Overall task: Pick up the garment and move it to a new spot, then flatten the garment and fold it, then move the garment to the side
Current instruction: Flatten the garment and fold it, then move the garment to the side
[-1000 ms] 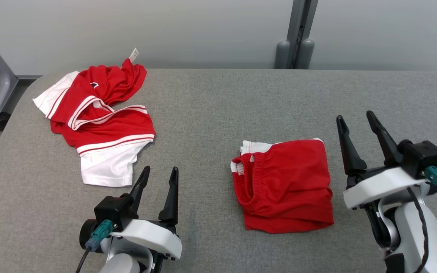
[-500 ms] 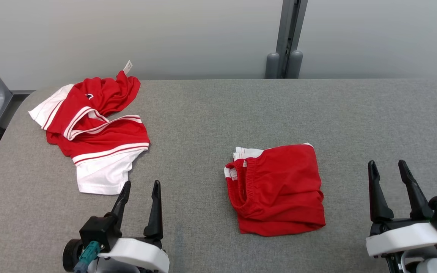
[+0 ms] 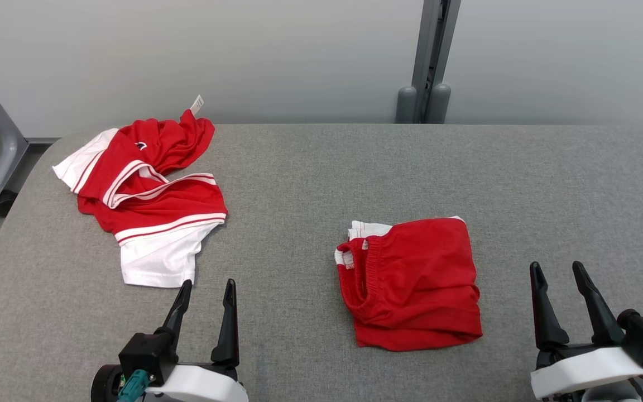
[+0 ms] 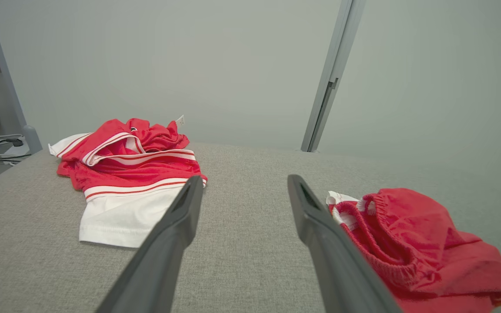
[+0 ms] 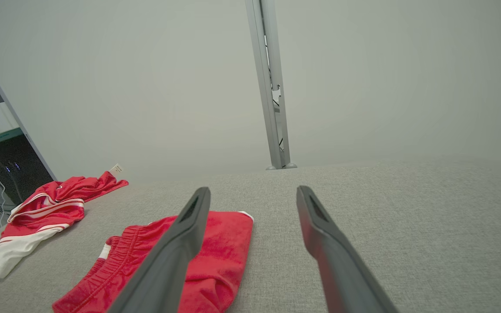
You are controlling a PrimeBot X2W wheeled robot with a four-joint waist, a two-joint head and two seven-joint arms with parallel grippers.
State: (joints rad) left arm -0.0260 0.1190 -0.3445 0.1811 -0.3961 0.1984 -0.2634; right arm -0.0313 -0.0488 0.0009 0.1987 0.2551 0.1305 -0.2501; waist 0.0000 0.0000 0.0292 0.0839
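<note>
the folded red shorts lie flat on the grey table, with the elastic waist turned to the robot's left and a bit of white showing at the far edge. the red and white shirt lies crumpled, well apart from the shorts, to their left and further from the robot. the left gripper stands to the left of the shorts and nearer to the robot, its two fingers apart and holding nothing. the right gripper stands to the right of the shorts, fingers also apart and empty, not touching the cloth. behind the shorts, past the table's far edge, a grey post rises.
</note>
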